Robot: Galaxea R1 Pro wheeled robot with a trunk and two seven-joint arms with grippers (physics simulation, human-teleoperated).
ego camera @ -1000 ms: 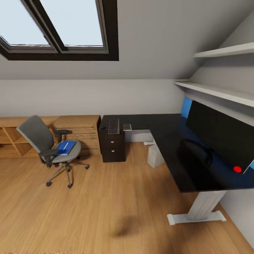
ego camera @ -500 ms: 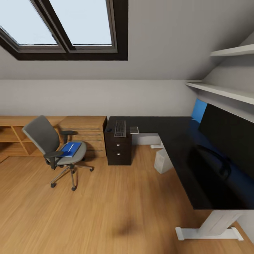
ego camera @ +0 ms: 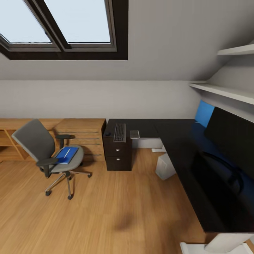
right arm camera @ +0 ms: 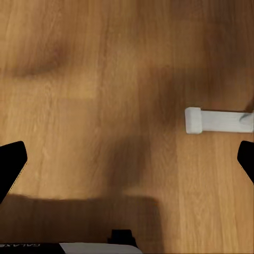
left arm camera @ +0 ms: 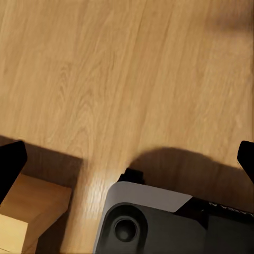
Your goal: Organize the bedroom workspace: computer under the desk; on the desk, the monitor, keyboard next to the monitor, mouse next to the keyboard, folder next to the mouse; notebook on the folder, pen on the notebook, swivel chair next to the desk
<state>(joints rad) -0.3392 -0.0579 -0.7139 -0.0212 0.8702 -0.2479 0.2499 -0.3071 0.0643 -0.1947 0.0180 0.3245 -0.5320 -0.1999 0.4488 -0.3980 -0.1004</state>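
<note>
Approach phase: bright blue flat folder (ego camera: 66, 154) lies on grey swivel chair (ego camera: 46, 152), left of black worktop (ego camera: 176, 148); next, drive closer. Both grippers' fingers (left arm camera: 10, 164) (right arm camera: 10, 159) apart, empty.

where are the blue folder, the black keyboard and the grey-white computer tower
bright blue flat folder (ego camera: 67, 154), head view, middle of its cover, on the chair seat
long black keyboard (ego camera: 120, 132), head view, centre of the key rows
boxy grey-white computer tower (ego camera: 165, 167), head view, its front face

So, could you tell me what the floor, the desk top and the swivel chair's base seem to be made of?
Floor: light wood planks, grain visible, matte. Desk top: black and glossy, faintly reflective, perhaps laminate. Swivel chair base: shiny chrome-like metal spokes.
</note>
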